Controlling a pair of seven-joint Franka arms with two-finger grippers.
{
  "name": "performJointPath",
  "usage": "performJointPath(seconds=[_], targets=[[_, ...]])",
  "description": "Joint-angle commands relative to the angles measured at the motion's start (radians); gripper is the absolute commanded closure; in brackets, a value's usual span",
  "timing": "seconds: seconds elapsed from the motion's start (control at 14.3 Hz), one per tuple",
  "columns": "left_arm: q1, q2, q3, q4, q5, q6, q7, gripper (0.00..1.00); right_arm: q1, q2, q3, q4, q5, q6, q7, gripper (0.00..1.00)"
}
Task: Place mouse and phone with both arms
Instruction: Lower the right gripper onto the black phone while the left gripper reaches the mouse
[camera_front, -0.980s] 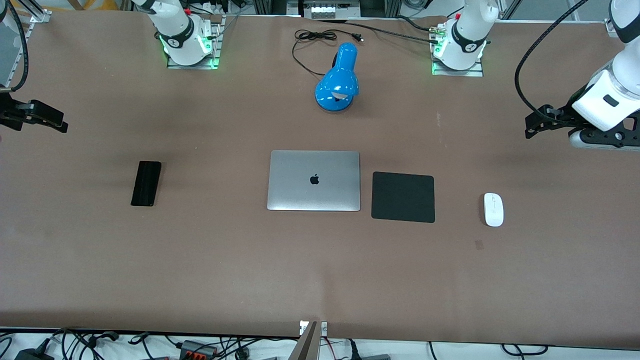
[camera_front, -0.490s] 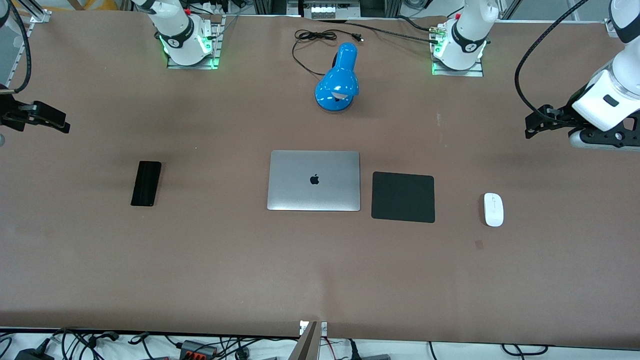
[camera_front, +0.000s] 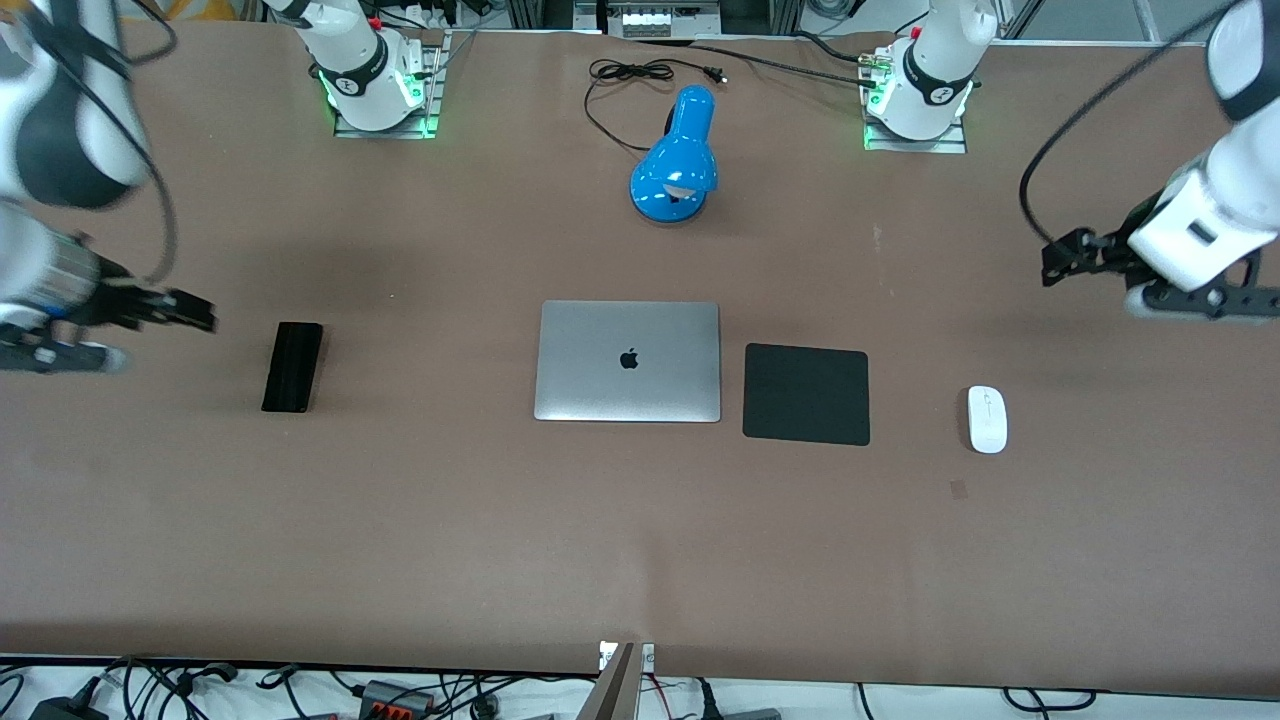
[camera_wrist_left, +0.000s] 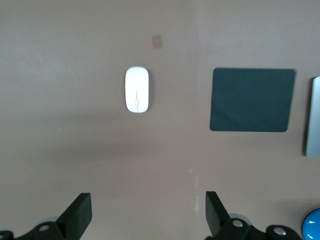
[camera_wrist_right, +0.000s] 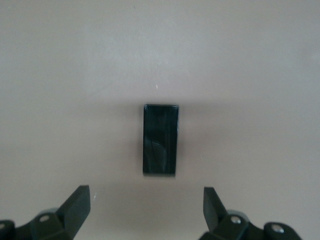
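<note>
From the front camera, the phone (camera_front: 292, 367) lies flat on the brown tabletop (camera_front: 640, 540) toward the right arm's end, well apart from the closed silver laptop (camera_front: 628, 361), while the mouse (camera_front: 987, 419) lies flat toward the left arm's end, near the black square pad (camera_front: 806, 394) that sits just beside the laptop. The right tool (camera_front: 190, 312) hangs over bare tabletop beside the phone, and the left tool (camera_front: 1062, 257) hangs over bare tabletop, short of the mouse; a blue desk lamp (camera_front: 678, 160) stands between the two bases. In the left wrist view, the left tool (camera_wrist_left: 147, 216) is spread wide and empty, with the mouse (camera_wrist_left: 137, 90) and the pad (camera_wrist_left: 252, 100) lying on the tabletop past its fingertips. The mouse looks light, hard and smooth, with a rounded shell likely to slip, so a pinch across its narrow width at mid-length seems safest. In the right wrist view, the right tool (camera_wrist_right: 147, 208) is likewise spread wide and empty, and the phone (camera_wrist_right: 160, 139) lies lined up between its fingers. The phone looks stiff, thin and glossy, probably heavier than the mouse and easily scratched; taking it across its short width by the long edges, close to the tabletop, appears the surest hold.
</note>
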Motion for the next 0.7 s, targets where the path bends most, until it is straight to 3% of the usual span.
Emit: performJointPath(seconds=[0.0,0.14,0.28,0.42,0.63], targets=[[0.025,0.18,0.01,0.115,-0.003,-0.022,0.015,0.0,-0.013,-0.029,0.01,-0.266,0.003,0.322,-0.019,0.0],[0.045,0.298,0.01,0.158,0.0,0.002,0.038,0.0,-0.025,0.035,0.01,-0.337,-0.008,0.474,-0.035,0.0],[0.048,0.376,0.01,0.138,0.051,0.173,0.047,0.0,-0.047,0.119,0.01,-0.336,-0.011,0.544,-0.094,0.0],[0.057,0.401,0.01,0.083,0.084,0.318,0.073,0.0,-0.057,0.167,0.008,-0.336,-0.009,0.587,-0.147,0.0],[0.061,0.416,0.008,-0.085,0.084,0.604,0.078,0.0,-0.063,0.198,0.008,-0.334,-0.009,0.621,-0.15,0.0]])
